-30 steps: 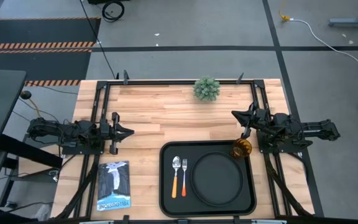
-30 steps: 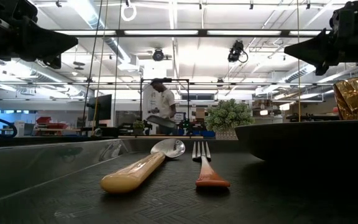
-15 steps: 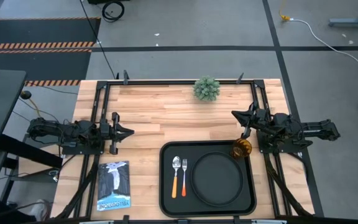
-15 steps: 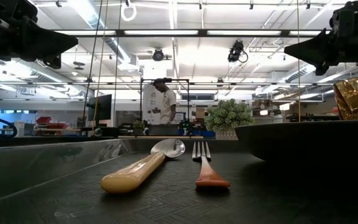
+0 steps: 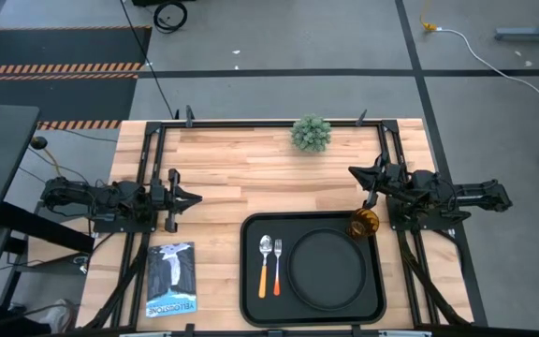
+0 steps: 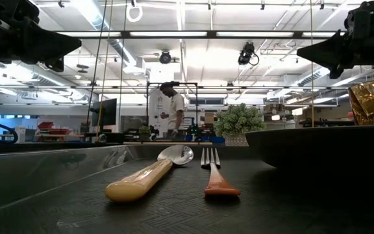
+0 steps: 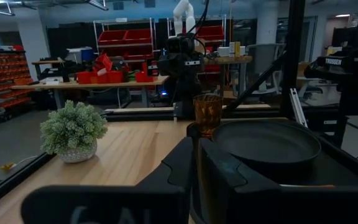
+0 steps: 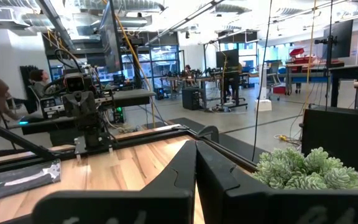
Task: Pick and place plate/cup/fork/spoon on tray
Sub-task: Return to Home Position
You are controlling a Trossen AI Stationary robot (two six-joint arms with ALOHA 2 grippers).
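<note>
Findings by view.

High view: the tray (image 5: 247, 281) lies at the near middle of the table. On it the spoon (image 5: 264, 262) and the fork (image 5: 277, 265) lie side by side, apart, just left of the plate (image 5: 327, 271). The cup (image 5: 363, 223) stands at the tray's far right corner, close against the plate's edge. Whether its base sits wholly inside the rim cannot be told. The right gripper (image 5: 352, 172) hangs folded back just beyond the cup, fingers together and empty. The left gripper (image 5: 195, 198) is parked well to the left, also closed on nothing, with a booklet (image 5: 171, 279) near it.

Low view: spoon and fork are seen flat on the tray floor, and the cup is seen upright behind the plate. Both arms are held clear above.

Left wrist view: cup (image 7: 207, 112) and plate (image 7: 266, 142) are confirmed upright and level, with a potted plant (image 7: 73, 127) standing well apart.

Right wrist view: the fingers are seen pressed together and only the plant (image 8: 306, 168) is close ahead.

Risk assessment: all four items are judged placed. The chief hazard is the cup. Any sideways or downward swing of the right arm while homing could clip it and tip it off the corner. A nudge to the tray could also disturb the utensils.
</note>
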